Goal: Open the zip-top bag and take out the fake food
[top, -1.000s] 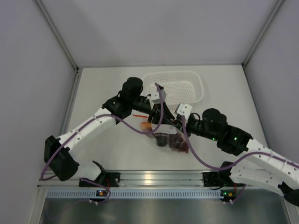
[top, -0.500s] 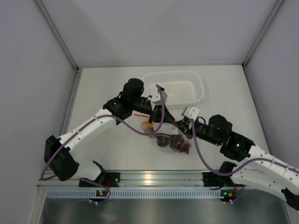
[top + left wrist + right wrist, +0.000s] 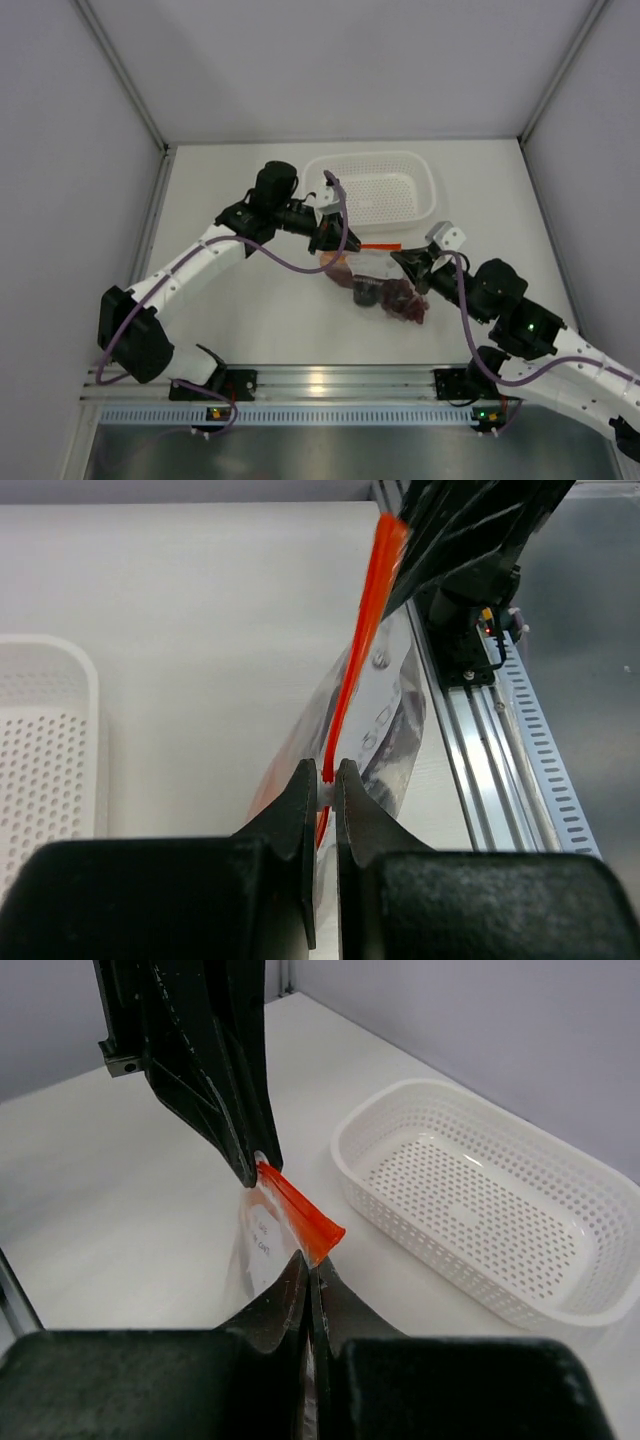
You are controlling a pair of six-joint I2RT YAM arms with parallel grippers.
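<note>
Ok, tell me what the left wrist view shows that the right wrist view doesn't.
Left wrist only: a long stretch of the rail along the table edge, and the right gripper pinching the far end of the strip.
Right wrist only: most of the basket, with nothing in it, and the left gripper on the strip's other end.
Both: the orange strip held between the two shut grippers, the clear bag under it, and at least a corner of the basket.

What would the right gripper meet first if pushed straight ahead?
Probably the black left gripper, just ahead, pinching the same clear plastic zip-top bag; the white perforated basket sits off to the side.
</note>
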